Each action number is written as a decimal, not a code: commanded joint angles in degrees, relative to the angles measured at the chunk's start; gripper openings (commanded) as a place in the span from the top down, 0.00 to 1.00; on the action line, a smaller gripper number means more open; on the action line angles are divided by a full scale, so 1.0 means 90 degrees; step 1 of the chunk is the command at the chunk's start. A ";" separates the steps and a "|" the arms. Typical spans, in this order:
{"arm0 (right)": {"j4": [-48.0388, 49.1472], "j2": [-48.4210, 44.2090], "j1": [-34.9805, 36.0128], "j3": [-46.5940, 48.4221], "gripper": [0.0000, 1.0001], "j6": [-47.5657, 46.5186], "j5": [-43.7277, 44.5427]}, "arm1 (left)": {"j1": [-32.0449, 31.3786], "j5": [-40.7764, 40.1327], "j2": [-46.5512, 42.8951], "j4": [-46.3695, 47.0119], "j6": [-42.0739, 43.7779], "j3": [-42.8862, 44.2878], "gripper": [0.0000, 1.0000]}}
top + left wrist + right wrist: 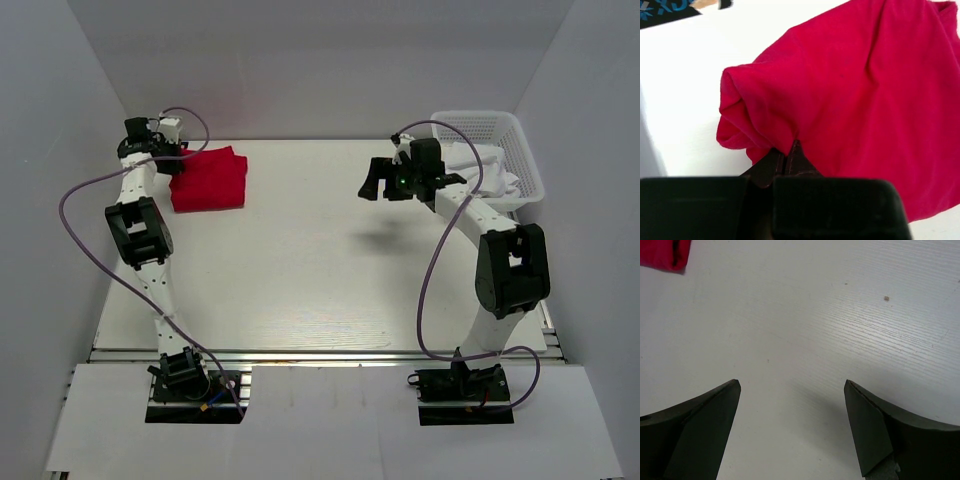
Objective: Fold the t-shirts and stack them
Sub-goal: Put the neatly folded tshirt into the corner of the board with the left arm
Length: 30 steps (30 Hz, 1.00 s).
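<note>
Your red t-shirt (208, 180) sits folded on the tabletop (300, 270), well left of the white basket (497, 150). Your right hand (375, 185) hangs released just left of that basket. Only the left wrist view shows the left hand (791, 150) clenched, tips touching the t-shirt's edge; pinching fabric or not, can't tell.

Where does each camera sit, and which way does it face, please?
Top view: above and behind the bases, facing down on the table, red t-shirt and basket; left arm and right arm show whole.
Left wrist: on the left arm, facing the t-shirt close up; its shut left fingers show.
Right wrist: on the right arm, facing down at the table; its open right fingers show.
Shared: the t-shirt appears in all three.
</note>
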 commanded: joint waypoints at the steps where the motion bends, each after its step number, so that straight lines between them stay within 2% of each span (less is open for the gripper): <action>1: -0.0070 0.0147 -0.0048 0.0296 0.10 -0.0094 0.0158 | 0.0064 0.0056 -0.0310 0.0306 0.0158 0.0249 1.00; 5: -0.0168 0.0303 -0.0038 0.0471 0.10 -0.0074 0.0188 | 0.0122 -0.0304 -0.0184 0.0375 0.0294 0.0600 1.00; 10: -0.0275 0.0430 -0.0038 0.0559 0.10 -0.0074 0.0227 | 0.0240 -0.0364 -0.0115 0.0619 0.0538 0.0601 1.00; 14: -0.0382 0.0518 -0.0038 0.0647 0.10 -0.0074 0.0344 | 0.0298 -0.0764 0.0022 0.0678 0.0676 0.0660 1.00; 18: -0.0431 0.0655 -0.0038 0.0754 0.10 -0.0045 0.0354 | 0.0376 -0.1164 0.0022 0.1202 0.0617 0.0669 1.00; 23: -0.0685 0.1015 -0.0038 0.1008 0.10 0.0023 0.0139 | 0.0435 -0.0989 0.0148 0.1575 0.0501 0.0738 1.00; 24: -0.0734 0.1035 -0.0028 0.1076 0.10 0.0024 0.0100 | 0.0435 -0.1057 0.0149 0.1798 0.0394 0.0738 0.97; 25: -0.0763 0.1074 -0.0038 0.1106 0.10 0.0024 0.0090 | 0.0435 -0.1116 0.0149 0.1936 0.0393 0.0670 0.81; 26: -0.0783 0.1075 -0.0048 0.1116 0.10 0.0024 0.0081 | 0.0435 -0.1116 0.0207 0.2024 0.0277 0.0669 0.72; 27: -0.0764 0.1075 -0.0058 0.1106 0.10 0.0004 0.0119 | 0.0435 -0.0952 0.0207 0.1967 0.0275 0.0766 0.49; 30: -0.0773 0.0987 -0.0048 0.1058 0.10 -0.0006 0.0100 | 0.0377 -0.0862 0.0101 0.2025 0.0275 0.0641 0.11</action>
